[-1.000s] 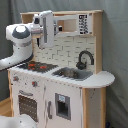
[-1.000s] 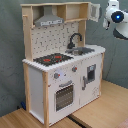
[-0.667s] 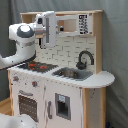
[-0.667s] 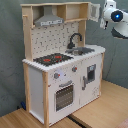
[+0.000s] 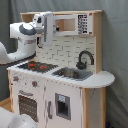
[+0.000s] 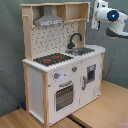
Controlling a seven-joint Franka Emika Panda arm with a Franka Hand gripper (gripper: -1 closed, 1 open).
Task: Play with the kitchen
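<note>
Toy kitchen (image 5: 65,75) is standing upright against a grey backdrop, filling the middle of both exterior views; in the second exterior view (image 6: 62,70) it is sitting on a light wooden floor. All places below are taken from the kitchen.

Arm is hovering at the level of the kitchen's top shelf, off one upper end. In the first exterior view the wrist and gripper (image 5: 48,27) are overlapping the upper corner above the hob (image 5: 35,65). In the second exterior view the gripper (image 6: 95,14) is hanging just off the end by the open upper cabinet (image 6: 74,11). Contact with the cabinet cannot be judged.

Fingers: cannot tell how far apart they are, or whether they have hold of anything.

Likely reason for the high pose: staying above the worktop keeps the arm clear of the black faucet (image 6: 75,39) and sink (image 6: 82,50) while it is moving to close the microwave door. Oven door (image 6: 63,96) is closed; nothing on the worktop appears handled.
</note>
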